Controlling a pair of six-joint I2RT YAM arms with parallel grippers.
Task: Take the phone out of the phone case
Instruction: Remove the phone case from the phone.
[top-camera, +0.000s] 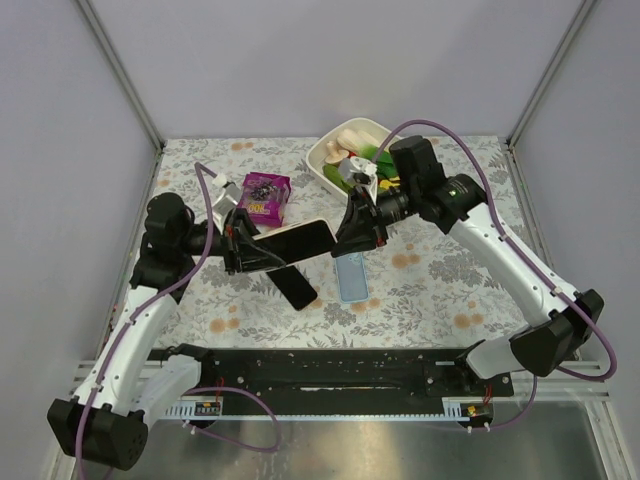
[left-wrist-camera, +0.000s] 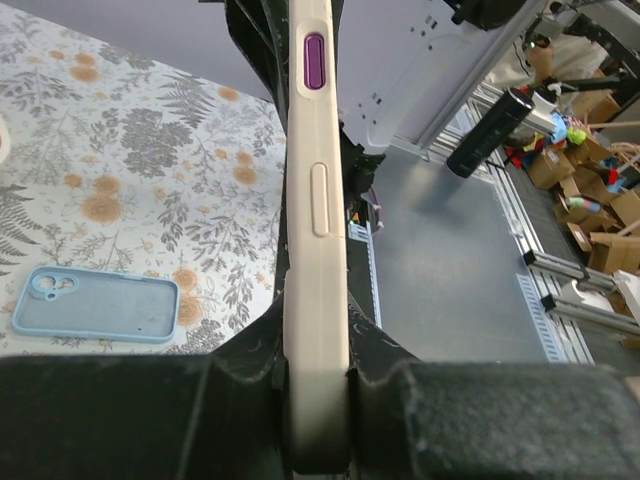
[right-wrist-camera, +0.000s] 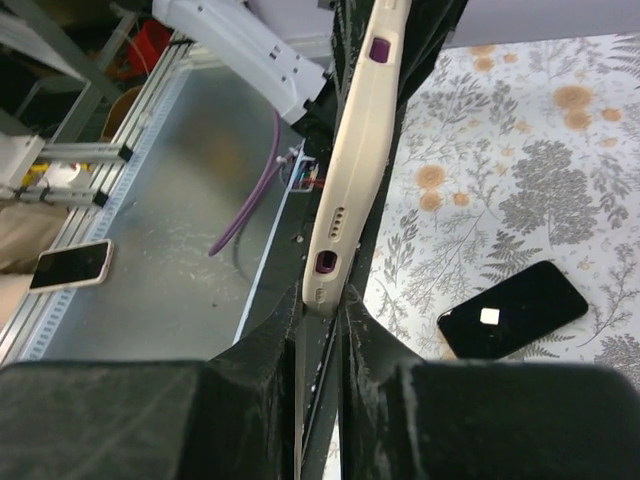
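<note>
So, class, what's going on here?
Two robot arms hold a cream phone case up over the table, the left gripper shut on one end and the right gripper shut on the other. The phone shows dark in it from above, so it seems not yet out. A black phone and a light blue case lie on the table.

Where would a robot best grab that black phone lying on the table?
Probably across the two long edges of the phone, near its middle, coming straight down from above. It lies flat, so only its thin sides offer opposing surfaces, and its narrow width suits a two-finger grip better than its length.
</note>
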